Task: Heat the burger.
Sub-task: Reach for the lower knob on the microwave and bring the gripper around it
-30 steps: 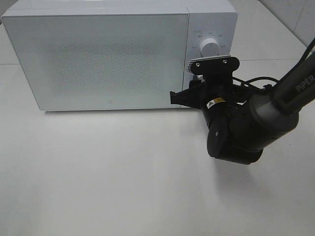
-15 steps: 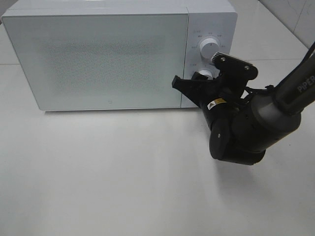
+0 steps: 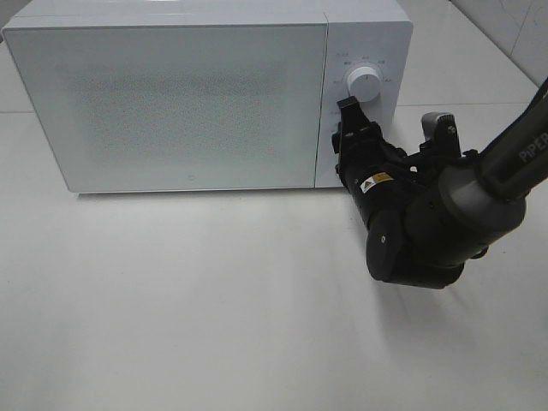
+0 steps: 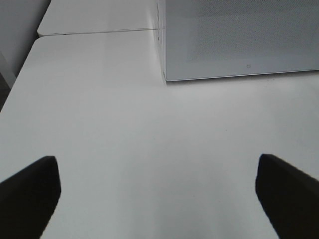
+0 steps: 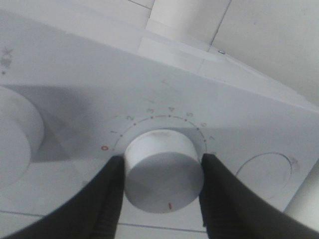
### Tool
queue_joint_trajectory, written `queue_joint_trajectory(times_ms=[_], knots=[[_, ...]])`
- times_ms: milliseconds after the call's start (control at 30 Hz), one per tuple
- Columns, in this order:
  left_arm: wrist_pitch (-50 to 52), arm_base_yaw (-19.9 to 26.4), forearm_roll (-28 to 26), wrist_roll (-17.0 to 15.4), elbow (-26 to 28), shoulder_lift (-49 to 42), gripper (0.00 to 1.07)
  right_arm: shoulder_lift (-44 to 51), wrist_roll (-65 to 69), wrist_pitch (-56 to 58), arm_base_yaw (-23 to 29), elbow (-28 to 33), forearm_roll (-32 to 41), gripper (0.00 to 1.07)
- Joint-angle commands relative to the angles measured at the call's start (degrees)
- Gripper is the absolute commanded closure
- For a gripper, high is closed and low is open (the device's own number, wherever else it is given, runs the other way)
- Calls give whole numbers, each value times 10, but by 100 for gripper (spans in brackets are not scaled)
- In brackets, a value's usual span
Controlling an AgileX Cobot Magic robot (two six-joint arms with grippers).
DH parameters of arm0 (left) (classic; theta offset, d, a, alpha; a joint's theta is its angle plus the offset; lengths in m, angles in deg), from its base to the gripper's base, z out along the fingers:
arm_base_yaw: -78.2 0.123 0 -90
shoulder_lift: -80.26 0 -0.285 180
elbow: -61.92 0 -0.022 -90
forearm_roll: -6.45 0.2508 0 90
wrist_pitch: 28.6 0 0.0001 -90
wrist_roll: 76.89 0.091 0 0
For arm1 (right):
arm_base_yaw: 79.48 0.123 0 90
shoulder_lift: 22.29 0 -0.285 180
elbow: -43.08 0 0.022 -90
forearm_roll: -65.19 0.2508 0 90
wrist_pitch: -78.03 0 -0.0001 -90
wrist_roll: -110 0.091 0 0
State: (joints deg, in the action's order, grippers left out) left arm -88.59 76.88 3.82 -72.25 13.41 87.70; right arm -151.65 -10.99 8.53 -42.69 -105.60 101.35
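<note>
1 white microwave (image 3: 171,94) is sitting on the white desk (image 3: 214,300), door shut. The frosted front is hiding the inside, so the burger isn't showing in any view and its spot can't be told.

The panel to the right of the door is carrying 2 round white knobs. The upper knob (image 3: 365,83) is standing free. The lower knob (image 5: 163,169) is being gripped by the right hand (image 5: 163,196), whose 2 black fingers (image 5: 112,199) are pressing on opposite sides of it. In the ext. view this hand is covering that knob.

Writing: the dial ring around the gripped knob is showing a red 0, then 1, 2, 3, 4, 5, 6, 7. 1 red tick is marking the knob's face. Small grey print around the upper knob is unreadable. "PiPER" (image 3: 531,141) is running along the right arm (image 3: 445,214), and 1 small yellow sticker (image 3: 374,180) is sitting near the wrist, text too small to read. 1 tiny mark is showing low on the door.

The left hand (image 4: 159,199) is hanging over bare desk near the microwave's left front corner, its 2 fingers spread wide apart, holding nothing.
</note>
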Motion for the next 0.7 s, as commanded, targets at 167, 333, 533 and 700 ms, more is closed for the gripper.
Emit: queue_joint_trajectory(times_ms=[167, 333, 533, 700], knots=[[5, 3, -1, -1, -1, -13, 7, 2, 120, -85, 2, -16, -66, 107], [5, 3, -1, -1, -1, -13, 7, 2, 120, -100, 2, -16, -66, 106], [5, 3, -1, -1, -1, -13, 7, 2, 175, -100, 2, -16, -68, 105], [5, 3, -1, -1, -1, -13, 7, 2, 174, -100, 2, -16, -68, 104]])
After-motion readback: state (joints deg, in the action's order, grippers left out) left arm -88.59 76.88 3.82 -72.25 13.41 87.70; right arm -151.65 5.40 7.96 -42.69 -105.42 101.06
